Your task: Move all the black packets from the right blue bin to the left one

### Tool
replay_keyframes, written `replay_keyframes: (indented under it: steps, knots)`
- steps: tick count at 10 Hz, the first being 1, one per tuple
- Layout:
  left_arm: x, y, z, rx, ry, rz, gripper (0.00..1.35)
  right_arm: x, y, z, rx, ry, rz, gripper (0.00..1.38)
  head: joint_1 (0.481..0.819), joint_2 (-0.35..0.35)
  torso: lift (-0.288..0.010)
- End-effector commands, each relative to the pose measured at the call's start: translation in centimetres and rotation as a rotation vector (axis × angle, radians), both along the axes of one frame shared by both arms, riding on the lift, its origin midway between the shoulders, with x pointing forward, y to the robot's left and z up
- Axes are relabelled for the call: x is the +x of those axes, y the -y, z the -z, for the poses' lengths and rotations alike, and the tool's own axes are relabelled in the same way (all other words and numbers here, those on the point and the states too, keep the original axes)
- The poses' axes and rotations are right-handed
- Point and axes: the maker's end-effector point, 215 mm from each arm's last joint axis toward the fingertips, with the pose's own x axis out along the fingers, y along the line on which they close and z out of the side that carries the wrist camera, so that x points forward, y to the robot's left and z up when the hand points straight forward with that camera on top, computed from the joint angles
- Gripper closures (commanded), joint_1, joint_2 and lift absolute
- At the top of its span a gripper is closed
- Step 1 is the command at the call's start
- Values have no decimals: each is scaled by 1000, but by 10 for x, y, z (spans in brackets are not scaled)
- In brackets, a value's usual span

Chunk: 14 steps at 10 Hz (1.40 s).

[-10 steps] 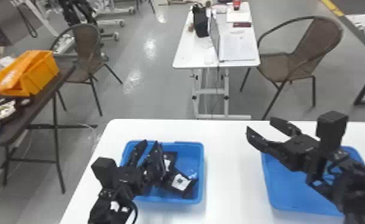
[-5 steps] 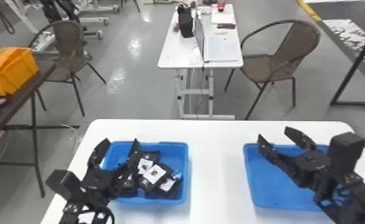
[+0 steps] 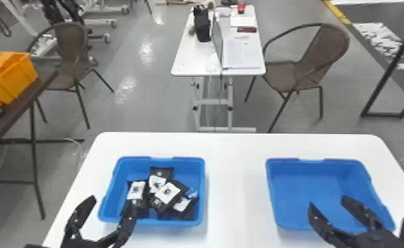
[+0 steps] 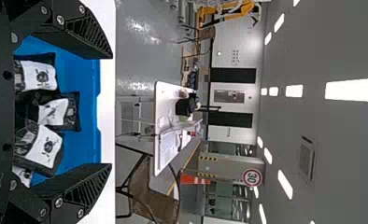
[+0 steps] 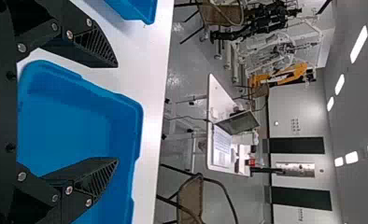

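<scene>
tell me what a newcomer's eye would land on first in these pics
Probably the two blue bins on the white table: the left bin holds a jumble of black packets with white labels, while the right bin shows bare blue floor. Next, likely the black grippers, left and right, each with fingers spread at its bin, then the bright orange crate on the dark table at the far left.

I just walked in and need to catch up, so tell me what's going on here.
A two-armed robot is moving flat black packets with white labels between bins. They lie piled in the left blue plastic bin; the right blue plastic bin looks empty, so the transfer appears done. Both black two-fingered grippers are open and holding nothing: the left gripper at the left bin, the right gripper over the right one.
</scene>
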Motion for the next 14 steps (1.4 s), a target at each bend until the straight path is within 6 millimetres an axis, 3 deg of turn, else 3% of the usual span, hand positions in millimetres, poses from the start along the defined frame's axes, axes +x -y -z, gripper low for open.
replay_keyframes:
  steps: [1,3,14]
  knots:
    - [-4,0,-5,30,9,-1,222,-28,-5,18,30,-47,20,351,695,87,0]
    - [-3,1,-10,47,22,4,220,-24,-14,19,55,-24,9,351,695,104,0]
    - [3,5,-17,42,49,-3,222,-22,-11,13,60,9,24,352,695,105,0]
